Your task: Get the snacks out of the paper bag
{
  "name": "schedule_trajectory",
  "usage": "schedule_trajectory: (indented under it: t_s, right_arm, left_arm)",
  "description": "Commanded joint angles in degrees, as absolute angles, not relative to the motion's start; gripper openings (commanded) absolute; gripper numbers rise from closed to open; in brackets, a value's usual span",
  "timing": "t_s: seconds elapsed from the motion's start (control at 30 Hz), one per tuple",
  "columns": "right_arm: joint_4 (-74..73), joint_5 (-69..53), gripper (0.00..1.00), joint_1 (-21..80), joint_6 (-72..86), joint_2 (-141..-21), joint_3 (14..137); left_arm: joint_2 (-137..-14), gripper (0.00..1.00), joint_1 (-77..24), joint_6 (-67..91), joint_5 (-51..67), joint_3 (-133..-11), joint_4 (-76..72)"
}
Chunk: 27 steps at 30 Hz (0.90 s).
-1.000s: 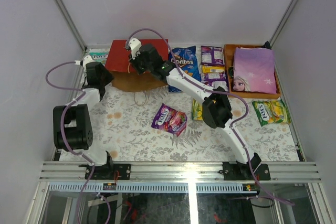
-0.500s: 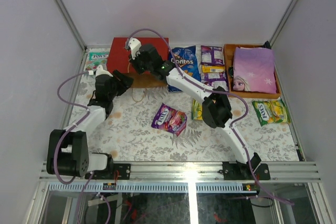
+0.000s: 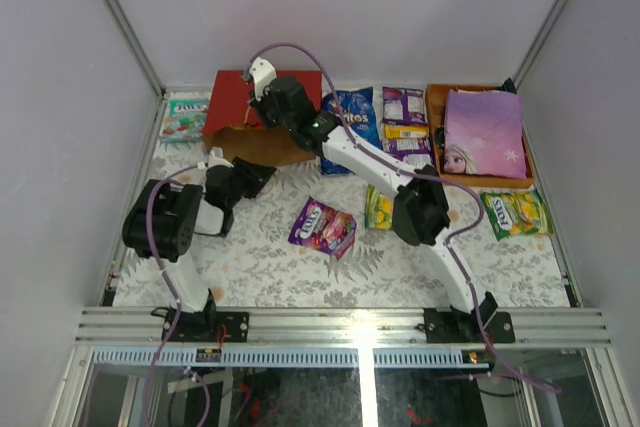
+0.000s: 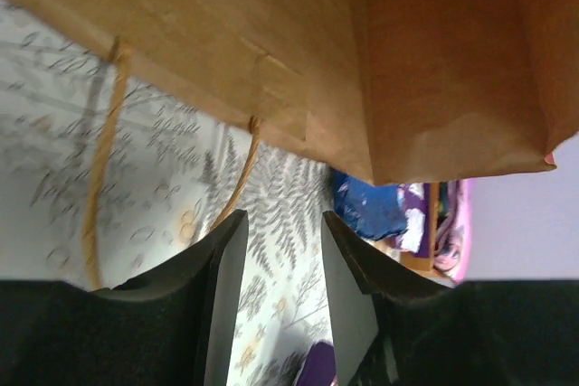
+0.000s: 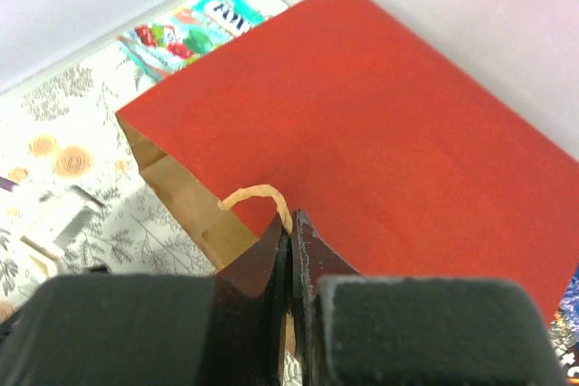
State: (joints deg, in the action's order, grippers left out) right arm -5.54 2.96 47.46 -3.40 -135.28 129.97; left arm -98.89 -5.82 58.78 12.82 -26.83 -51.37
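Paper bag (image 3: 232, 107), red outside, kraft-brown inside, lying flat, right hand (image 5: 291, 223) pinching its cord handle (image 5: 249, 193), left hand (image 4: 283, 219) apart.

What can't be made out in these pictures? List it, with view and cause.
Paper bag interior: top view, red wall and right arm cover it; left wrist view shows only brown kraft.
Yellow-green packet: top view, partly under the right arm's elbow.
Cord handle: right wrist view, its end vanishes between the right gripper's shut fingers.
Blue packet: left wrist view, blurred, cut off by the bag's edge.
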Motion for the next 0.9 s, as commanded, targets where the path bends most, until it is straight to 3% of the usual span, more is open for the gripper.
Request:
schedule_trajectory:
  t_s: [0.0, 0.2, 0.37, 0.87]
  right_arm:
    - [0.7, 6.8, 0.00, 47.1, -3.3, -129.3, 130.0]
    - [1.9, 6.0, 0.00, 47.1, -2.4, -128.0, 130.3]
    - [1.2, 5.9, 0.00, 47.1, -2.4, -127.6, 130.2]
    - [3.6, 5.3, 0.00, 47.1, 1.8, -124.9, 126.2]
  left_arm:
    - [-106.6, 0.39, -5.6, 66.3, 15.6, -31.2, -75.3]
    - [-112.2, 0.47, -5.4, 71.4, 10.1, -35.6, -80.9]
    - [-116.9, 0.48, -5.2, 78.9, 7.6, -37.6, -86.4]
    - [-119.8, 0.56, -8.9, 85.2, -13.3, -45.3, -69.3]
